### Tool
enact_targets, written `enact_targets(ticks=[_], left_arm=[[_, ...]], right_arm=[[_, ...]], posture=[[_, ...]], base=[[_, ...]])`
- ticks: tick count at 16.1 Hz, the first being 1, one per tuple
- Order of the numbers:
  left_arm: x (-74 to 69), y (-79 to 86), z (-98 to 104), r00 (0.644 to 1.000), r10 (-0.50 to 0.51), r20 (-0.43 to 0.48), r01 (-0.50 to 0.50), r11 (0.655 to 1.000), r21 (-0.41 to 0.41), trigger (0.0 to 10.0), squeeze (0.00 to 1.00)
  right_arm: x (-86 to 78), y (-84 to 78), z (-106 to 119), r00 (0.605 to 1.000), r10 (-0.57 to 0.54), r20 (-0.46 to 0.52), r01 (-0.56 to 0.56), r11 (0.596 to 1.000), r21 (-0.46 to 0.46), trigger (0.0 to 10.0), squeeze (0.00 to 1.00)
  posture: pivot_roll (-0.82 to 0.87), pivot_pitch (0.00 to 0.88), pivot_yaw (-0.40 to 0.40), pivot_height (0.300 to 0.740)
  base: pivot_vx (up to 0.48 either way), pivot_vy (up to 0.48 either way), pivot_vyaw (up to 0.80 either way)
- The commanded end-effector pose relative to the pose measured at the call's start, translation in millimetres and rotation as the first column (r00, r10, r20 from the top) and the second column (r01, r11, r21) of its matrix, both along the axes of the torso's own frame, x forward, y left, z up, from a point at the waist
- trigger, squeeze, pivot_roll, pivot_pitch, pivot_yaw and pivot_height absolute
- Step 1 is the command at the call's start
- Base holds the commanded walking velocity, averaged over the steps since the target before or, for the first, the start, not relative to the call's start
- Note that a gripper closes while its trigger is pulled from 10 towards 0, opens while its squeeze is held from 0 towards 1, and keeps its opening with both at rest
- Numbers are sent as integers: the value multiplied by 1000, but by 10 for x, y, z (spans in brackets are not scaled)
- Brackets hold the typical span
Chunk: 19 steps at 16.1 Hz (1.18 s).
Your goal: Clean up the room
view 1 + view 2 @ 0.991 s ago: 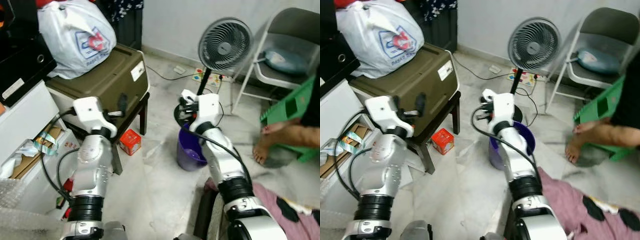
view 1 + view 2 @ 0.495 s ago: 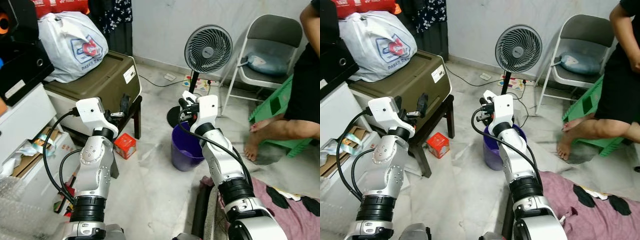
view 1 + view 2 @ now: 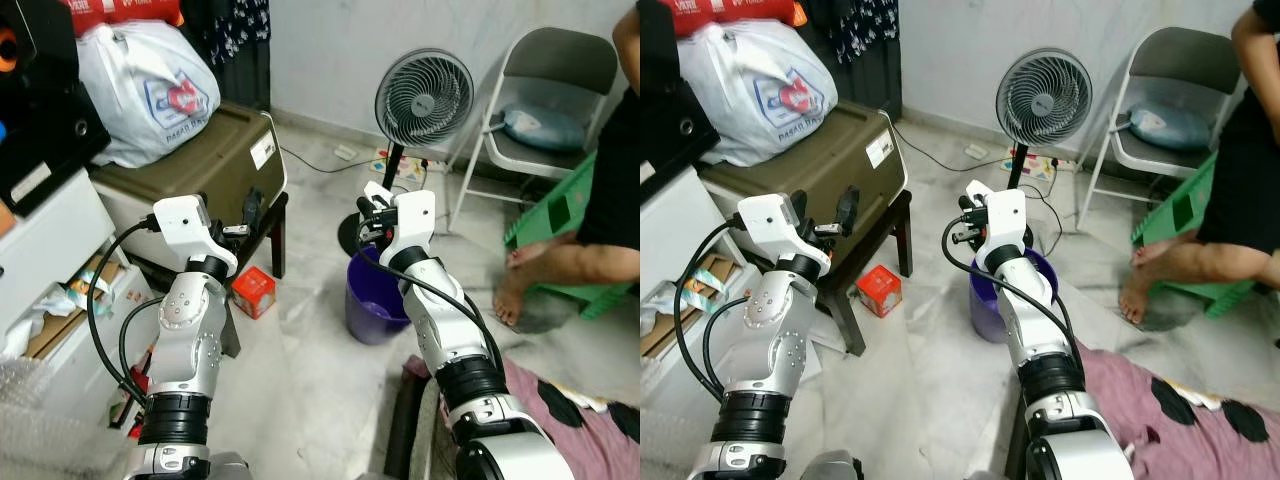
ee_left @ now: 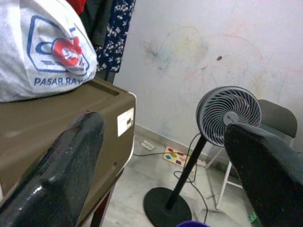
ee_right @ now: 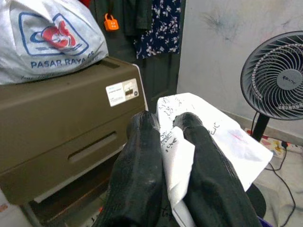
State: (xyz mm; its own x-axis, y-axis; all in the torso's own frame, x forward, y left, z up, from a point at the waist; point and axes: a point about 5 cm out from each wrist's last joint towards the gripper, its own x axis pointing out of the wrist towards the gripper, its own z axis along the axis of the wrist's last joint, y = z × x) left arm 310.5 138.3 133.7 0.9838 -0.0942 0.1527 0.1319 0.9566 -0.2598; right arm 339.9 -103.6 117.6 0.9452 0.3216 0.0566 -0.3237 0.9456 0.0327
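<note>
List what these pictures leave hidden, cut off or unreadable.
- Inside of the purple plastic bucket: the right arm crosses it in both eye views.
- Writing on the white crumpled paper pinched in the right gripper: too small to read.
- Contents of the white plastic shopping bag: opaque.
- The person's upper body: cut off by the eye views' edge.
- Left gripper: open, holding nothing.

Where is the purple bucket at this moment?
The purple bucket stands on the floor below the right gripper, just before the standing fan's round base, right of the small red box.
</note>
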Motion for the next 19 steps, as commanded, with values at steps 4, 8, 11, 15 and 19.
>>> enact_targets(ticks=[4, 8, 11, 15, 19], left_arm=[[18, -36, 40, 1000, -20, 18, 20, 1000, -9, 10000, 0], [19, -29, 39, 1000, -20, 18, 20, 1000, -6, 10000, 0], [23, -18, 31, 1000, -9, 8, 9, 1000, -4, 10000, 0], [42, 19, 4, 999, 41, -19, -41, 999, 2, 10000, 0], [57, 50, -21, 997, 68, -43, -68, 998, -1, 10000, 0]], right_arm=[[44, -25, 54, 1000, -15, 17, 15, 1000, -2, 10000, 0], [45, -21, 53, 1000, -19, 16, 19, 1000, 2, 10000, 0], [48, -17, 53, 1000, -21, 16, 21, 1000, 4, 10000, 0], [54, -22, 52, 1000, -22, 17, 22, 1000, 6, 10000, 0], [59, -21, 46, 1000, -29, 10, 29, 1000, 9, 10000, 0]], posture=[[22, 0, -52, 740], [22, 0, -50, 740], [23, 0, -49, 740], [26, 0, -49, 740], [27, 0, -47, 740]], base=[[442, 0, 0], [458, 0, 0], [379, 0, 0], [0, 0, 0], [0, 0, -119]])
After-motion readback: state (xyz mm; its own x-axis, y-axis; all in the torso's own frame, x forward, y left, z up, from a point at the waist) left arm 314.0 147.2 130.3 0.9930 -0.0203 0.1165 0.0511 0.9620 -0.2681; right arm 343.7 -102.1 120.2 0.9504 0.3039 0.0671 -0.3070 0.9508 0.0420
